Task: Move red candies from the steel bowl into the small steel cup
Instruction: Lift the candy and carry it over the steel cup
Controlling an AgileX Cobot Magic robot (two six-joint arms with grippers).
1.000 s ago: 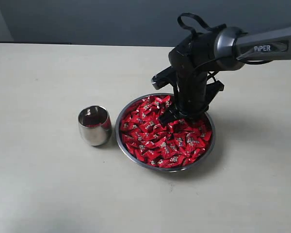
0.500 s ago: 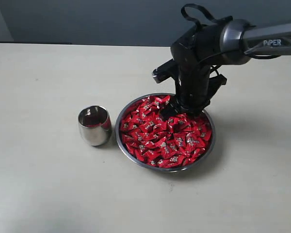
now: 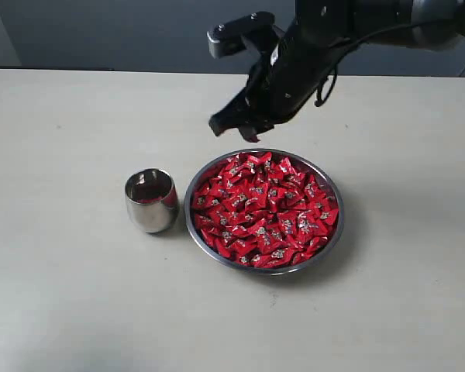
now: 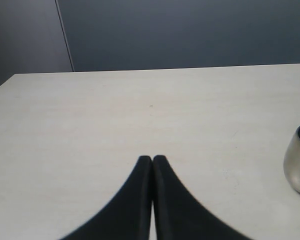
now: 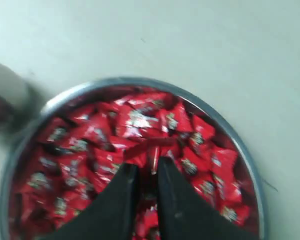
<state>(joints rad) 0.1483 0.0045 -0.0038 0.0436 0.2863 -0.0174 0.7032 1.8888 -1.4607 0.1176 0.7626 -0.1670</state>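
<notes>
The steel bowl [image 3: 188, 229] sits mid-table, heaped with red candies [image 3: 263, 213]. Left of it stands the small steel cup [image 3: 151, 200] with some red showing inside. My right gripper [image 3: 234, 129] hangs in the air above the bowl's far left rim. In the right wrist view its jaws [image 5: 147, 167] stand narrowly apart, shut on a red candy [image 5: 151, 156] pinched at the tips, with the blurred bowl [image 5: 140, 81] below. My left gripper [image 4: 152, 160] is shut and empty over bare table, with the cup [image 4: 299, 165] off to one side. It is out of the exterior view.
The pale table [image 3: 70, 294] stretches wide around the bowl and cup. A dark wall [image 3: 139, 31] runs along the table's far edge.
My right gripper has risen out of the candy pile and swung up and to the left, from inside the bowl to above its far left rim. Bowl and cup have not moved.
</notes>
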